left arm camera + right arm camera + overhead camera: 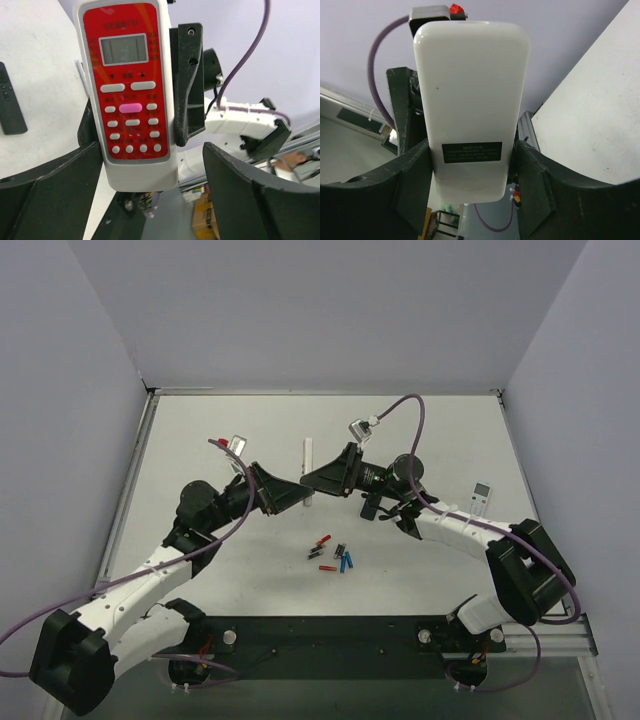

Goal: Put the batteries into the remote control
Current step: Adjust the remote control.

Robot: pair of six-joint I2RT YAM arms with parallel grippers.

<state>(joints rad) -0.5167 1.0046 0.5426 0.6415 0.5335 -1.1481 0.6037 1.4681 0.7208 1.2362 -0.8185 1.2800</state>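
Right claw point(471, 145) pinching remote point(470, 80) by its side edges. Held off the tabletop point(430, 440), plain back toward that wrist camera. Left claw point(152, 146) spread around the same remote from the red-button side: one finger at its edge, the other apart. Batteries point(333, 556) loose on the tabletop, nearer the bases. Back cover looks shut, so probably none loaded. Left to do: open cover, fit batteries, close.

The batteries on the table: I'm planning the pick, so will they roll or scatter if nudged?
The batteries are thin cylinders lying flat on the table, so they probably roll if pushed sideways. They look tiny, so likely light; lying close together, one nudge may shift neighbours.
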